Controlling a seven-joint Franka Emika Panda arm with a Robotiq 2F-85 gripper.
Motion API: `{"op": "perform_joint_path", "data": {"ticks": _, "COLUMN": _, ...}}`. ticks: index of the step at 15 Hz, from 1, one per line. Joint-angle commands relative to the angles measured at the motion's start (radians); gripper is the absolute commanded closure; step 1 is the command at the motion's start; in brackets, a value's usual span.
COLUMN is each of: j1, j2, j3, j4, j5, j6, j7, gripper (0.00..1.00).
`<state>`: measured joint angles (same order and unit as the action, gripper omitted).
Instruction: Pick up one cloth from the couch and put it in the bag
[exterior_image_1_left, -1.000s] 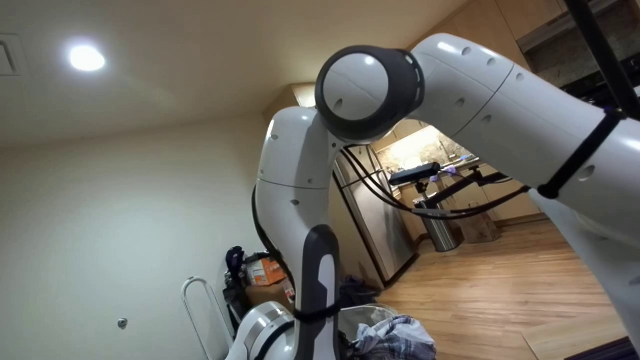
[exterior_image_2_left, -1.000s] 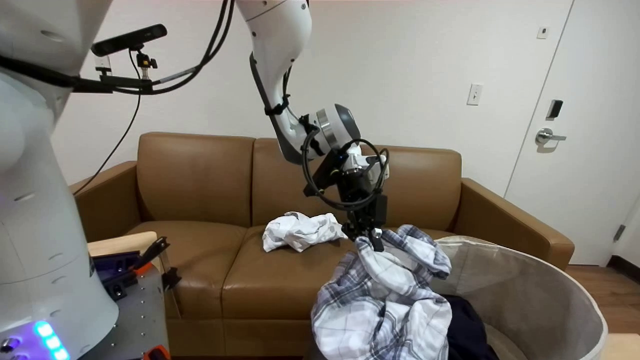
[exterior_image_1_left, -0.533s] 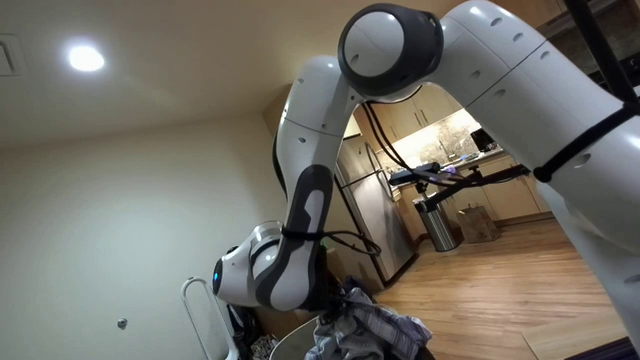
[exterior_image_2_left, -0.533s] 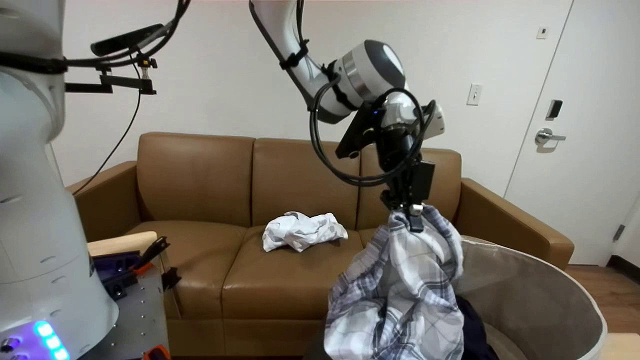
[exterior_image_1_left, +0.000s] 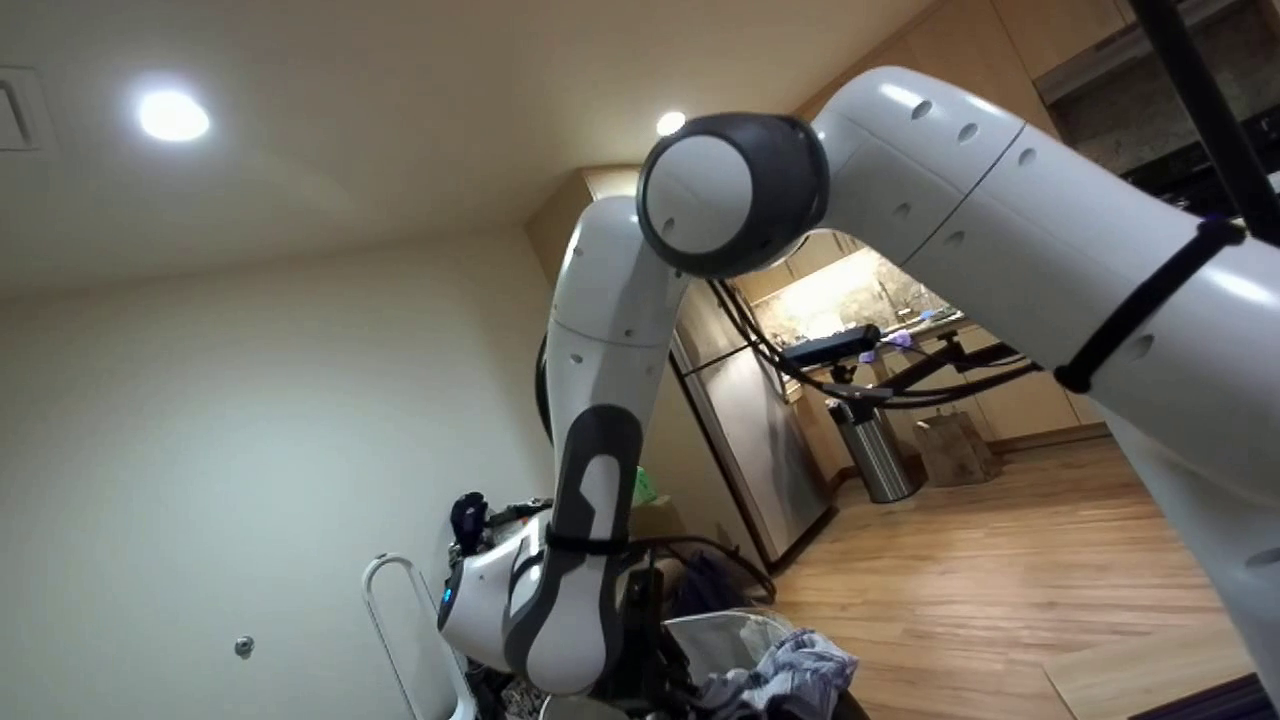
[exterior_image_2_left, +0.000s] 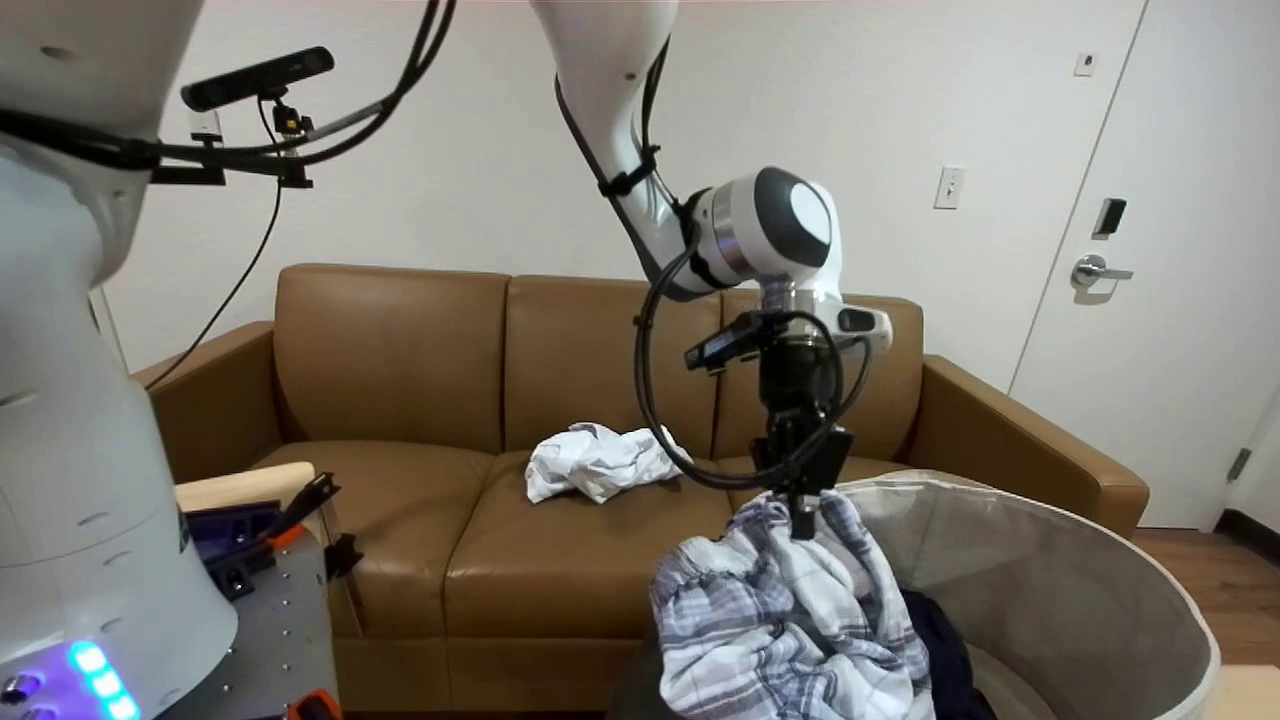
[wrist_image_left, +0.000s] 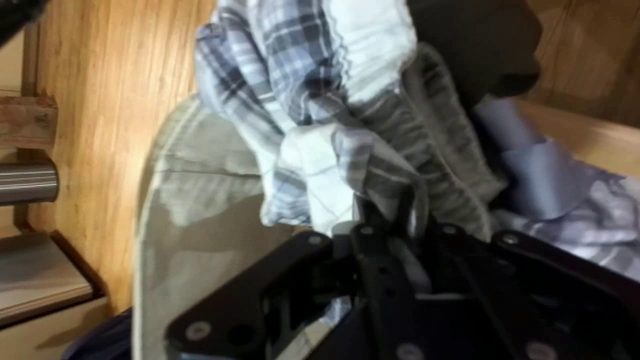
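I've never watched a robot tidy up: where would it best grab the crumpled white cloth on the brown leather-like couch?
Probably a raised fold on top, from above: the crumpled white cloth lies bunched in ridges on the couch, backrest behind it. The gripper must first release the blue-and-white plaid cloth.

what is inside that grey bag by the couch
In an exterior view, dark navy fabric shows inside the grey bag, beside its bare inner wall. The plaid cloth blocks part of the inside; anything behind it cannot be seen.

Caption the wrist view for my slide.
The hand grips a plaid cloth at the bag, with wooden floor showing outside it.
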<state>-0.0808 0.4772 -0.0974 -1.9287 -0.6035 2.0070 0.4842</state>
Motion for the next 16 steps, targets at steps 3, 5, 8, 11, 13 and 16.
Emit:
{"op": "perform_joint_path", "data": {"ticks": 3, "j1": 0.078, "j2": 0.025, "j3": -0.035, "j4": -0.012, "j5": 0.033, "j6": -0.028, "j7": -0.031, "gripper": 0.36}}
{"op": "perform_joint_path", "data": {"ticks": 5, "j1": 0.108, "j2": -0.02, "j3": -0.052, "j4": -0.039, "j5": 0.021, "j6": -0.041, "j7": 0.014, "gripper": 0.23}}
{"op": "perform_joint_path", "data": {"ticks": 8, "j1": 0.11, "j2": -0.064, "j3": -0.053, "j4": -0.058, "j5": 0.034, "j6": -0.052, "j7": -0.033, "gripper": 0.04}}
{"op": "perform_joint_path", "data": {"ticks": 11, "j1": 0.08, "j2": -0.101, "j3": -0.038, "j4": -0.082, "j5": 0.063, "j6": -0.01, "j7": -0.118, "gripper": 0.0}}
{"op": "perform_joint_path", "data": {"ticks": 13, "j1": 0.114, "j2": -0.118, "j3": -0.048, "j4": -0.089, "j5": 0.014, "j6": -0.065, "j7": -0.085, "gripper": 0.0}}
{"op": "perform_joint_path", "data": {"ticks": 16, "j1": 0.191, "j2": -0.102, "j3": -0.026, "j4": -0.089, "j5": -0.1, "j6": -0.2, "j7": -0.02, "gripper": 0.0}}
